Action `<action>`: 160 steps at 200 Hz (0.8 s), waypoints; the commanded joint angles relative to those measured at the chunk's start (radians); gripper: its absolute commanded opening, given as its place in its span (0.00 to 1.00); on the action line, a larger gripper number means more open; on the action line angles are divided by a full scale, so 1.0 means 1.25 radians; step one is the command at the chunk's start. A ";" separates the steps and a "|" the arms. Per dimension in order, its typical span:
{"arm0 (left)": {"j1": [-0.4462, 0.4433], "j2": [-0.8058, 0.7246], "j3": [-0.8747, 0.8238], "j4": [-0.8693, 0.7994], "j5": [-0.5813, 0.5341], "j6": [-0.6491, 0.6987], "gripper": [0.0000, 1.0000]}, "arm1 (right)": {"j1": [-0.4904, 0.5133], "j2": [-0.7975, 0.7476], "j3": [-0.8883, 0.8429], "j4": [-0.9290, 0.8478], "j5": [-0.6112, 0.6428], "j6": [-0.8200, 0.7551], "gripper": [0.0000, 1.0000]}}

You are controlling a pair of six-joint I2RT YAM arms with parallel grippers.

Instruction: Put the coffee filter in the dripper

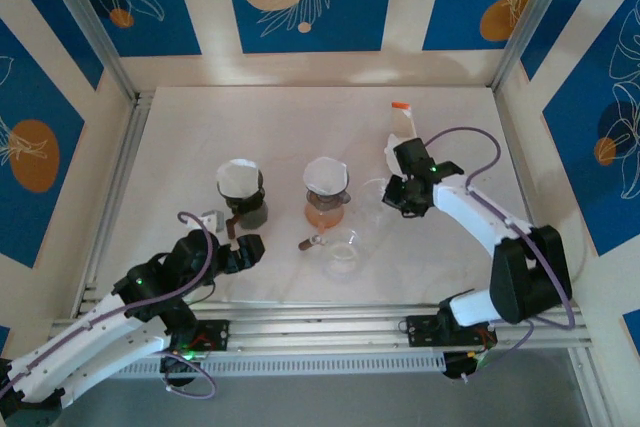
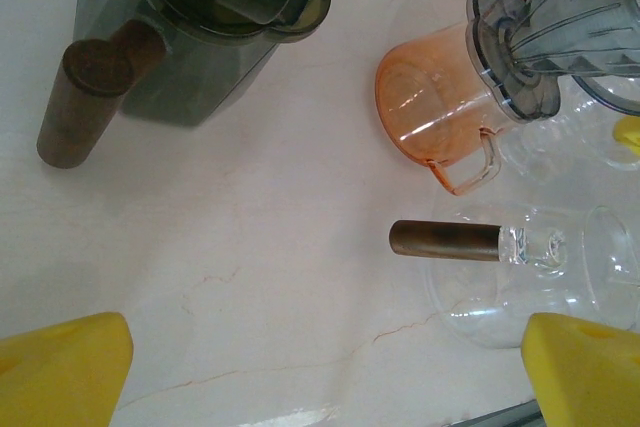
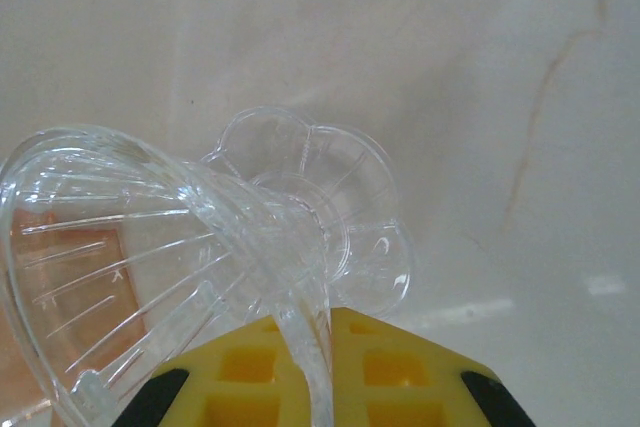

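R gripper (image 1: 400, 194) is clenching its jaws on the handle of the clear dripper (image 3: 170, 247) and is holding it tilted, right of desk (image 1: 180, 137) centre; contact w/ the desk cannot be told. L gripper (image 1: 241, 250) is hanging released, jaws wide apart, nr the near edge, left of centre. One coffee filter (image 1: 238, 177) is sitting in the grey dripper (image 1: 247, 211), left of centre. A second filter (image 1: 325, 175) is sitting in the dripper on the orange cup (image 1: 325, 213), approx. mid-desk. A glass cup (image 1: 343, 250) w/ brown handle is lying just nearside of the orange cup.
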 commanded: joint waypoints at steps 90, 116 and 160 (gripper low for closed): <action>0.008 0.035 0.050 0.026 0.009 0.037 1.00 | 0.030 -0.368 0.106 -0.329 -0.155 -0.091 0.00; 0.008 0.035 0.047 0.026 0.011 0.034 1.00 | 0.094 -0.358 0.147 -0.350 -0.242 -0.079 0.00; 0.008 0.035 0.045 0.029 0.016 0.027 1.00 | 0.208 -0.255 0.180 -0.310 -0.268 -0.058 0.00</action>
